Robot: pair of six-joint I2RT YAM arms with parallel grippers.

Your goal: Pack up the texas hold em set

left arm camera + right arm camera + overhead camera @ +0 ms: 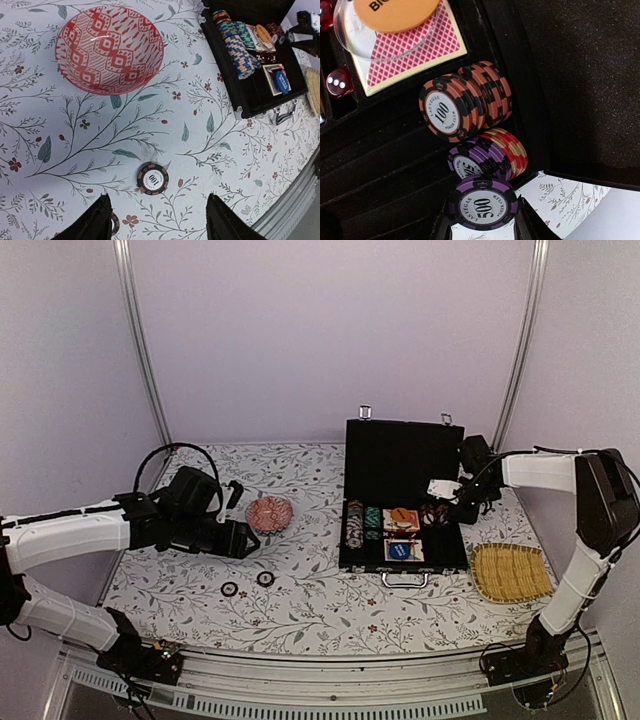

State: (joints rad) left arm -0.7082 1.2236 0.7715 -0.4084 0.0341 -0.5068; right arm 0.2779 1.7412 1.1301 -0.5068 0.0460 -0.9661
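Black briefcase point(400, 455) open right of centre on table point(320, 605), right gripper point(482, 217) pinching purple 500 chip point(482, 202) beside its chip stacks point(465, 107), left gripper point(157, 222) fingers spread above loose 100 chip point(152, 179).

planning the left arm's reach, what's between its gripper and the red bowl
A loose 100 chip on the cloth, shown in the left wrist view.

One black briefcase point(400, 465), two loose poker chips point(229, 589) point(265, 579), one purple 500 chip point(482, 202), two card decks point(420, 52) point(270, 75), one orange disc point(395, 12), one red patterned bowl point(269, 513), one yellow woven tray point(511, 572)
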